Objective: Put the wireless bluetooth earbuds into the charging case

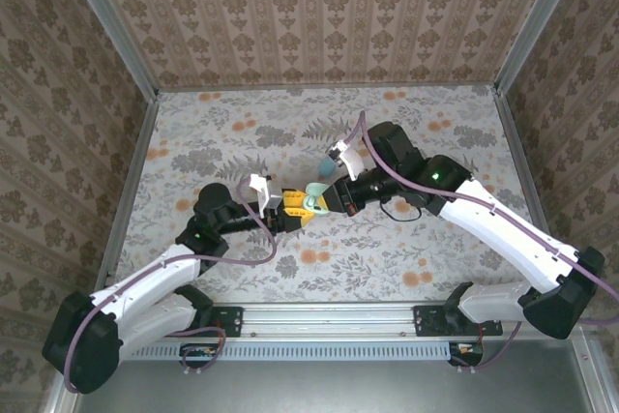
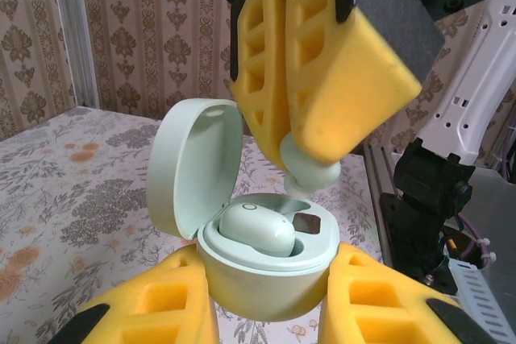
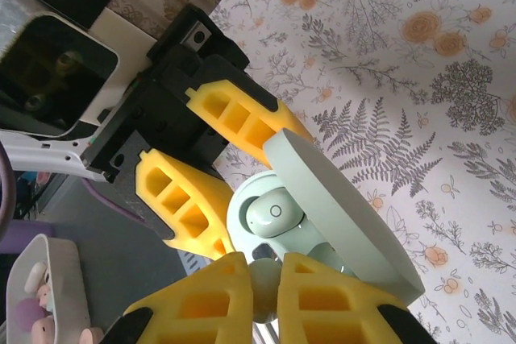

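My left gripper (image 1: 295, 212) (image 2: 270, 300) is shut on the mint-green charging case (image 1: 311, 203) (image 2: 266, 275), holding it upright above the table. The case's lid (image 2: 193, 163) (image 3: 339, 207) stands open. One earbud (image 2: 256, 229) (image 3: 274, 215) sits in the case's left socket. The socket beside it (image 2: 308, 223) is bare, showing a dark contact. My right gripper (image 1: 336, 198) (image 3: 264, 283) is shut on the second earbud (image 2: 310, 171) (image 3: 264, 292). It holds the earbud just above that bare socket, close to the case rim. Whether the earbud touches the case is unclear.
The floral table cloth (image 1: 242, 132) spreads around the arms. Patterned walls (image 1: 319, 7) close the back and sides. A small teal-blue object (image 1: 326, 169) lies just behind the grippers. A metal rail (image 1: 329, 316) runs along the near edge. A white tray (image 3: 48, 288) sits off the table.
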### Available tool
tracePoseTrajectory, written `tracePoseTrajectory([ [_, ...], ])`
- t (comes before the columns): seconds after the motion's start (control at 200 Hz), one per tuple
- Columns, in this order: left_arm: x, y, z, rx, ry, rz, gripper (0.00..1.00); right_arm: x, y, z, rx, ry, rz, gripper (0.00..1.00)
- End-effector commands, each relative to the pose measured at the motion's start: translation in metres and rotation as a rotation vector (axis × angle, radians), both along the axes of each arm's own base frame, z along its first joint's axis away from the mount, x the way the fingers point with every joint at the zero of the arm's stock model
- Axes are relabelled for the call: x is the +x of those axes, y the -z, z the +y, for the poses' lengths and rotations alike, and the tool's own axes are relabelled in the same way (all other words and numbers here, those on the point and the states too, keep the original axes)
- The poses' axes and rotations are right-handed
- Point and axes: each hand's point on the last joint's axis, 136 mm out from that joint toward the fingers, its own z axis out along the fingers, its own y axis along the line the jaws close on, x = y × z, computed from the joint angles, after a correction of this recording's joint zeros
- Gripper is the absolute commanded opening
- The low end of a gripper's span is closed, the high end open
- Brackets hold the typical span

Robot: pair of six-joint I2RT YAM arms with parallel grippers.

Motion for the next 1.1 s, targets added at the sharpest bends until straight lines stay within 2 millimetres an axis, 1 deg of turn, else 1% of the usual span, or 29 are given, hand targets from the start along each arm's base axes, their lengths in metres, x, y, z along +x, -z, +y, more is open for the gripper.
tracePoseTrajectory([
  [0.0,-0.006,-0.027,0.000,-0.054,0.029,-0.055,0.00,0.000,0.005,0.003,0.011,0.007,0.023,0.10],
  [0.38,-0.006,-0.032,0.000,-0.073,0.029,-0.064,0.00,0.005,0.018,-0.001,-0.006,0.061,0.050,0.11],
  [0.455,-0.006,-0.032,0.001,-0.075,0.025,-0.065,0.00,0.007,0.020,-0.003,-0.017,0.083,0.047,0.14],
  [0.68,-0.001,-0.035,0.002,-0.103,-0.016,-0.081,0.00,0.013,0.017,-0.009,-0.016,0.147,0.028,0.14],
  [0.815,0.000,-0.036,0.000,-0.120,-0.018,-0.083,0.00,0.015,0.012,-0.007,0.016,0.168,0.017,0.14],
  [0.96,0.000,-0.037,-0.002,-0.131,-0.017,-0.084,0.00,0.015,0.015,-0.006,0.021,0.176,0.030,0.14],
  [0.985,0.000,-0.036,-0.003,-0.131,-0.017,-0.083,0.00,0.018,0.011,-0.003,0.039,0.178,0.014,0.14],
  [1.095,0.000,-0.035,-0.004,-0.135,-0.016,-0.082,0.00,0.021,0.010,-0.001,0.055,0.189,0.013,0.14],
])
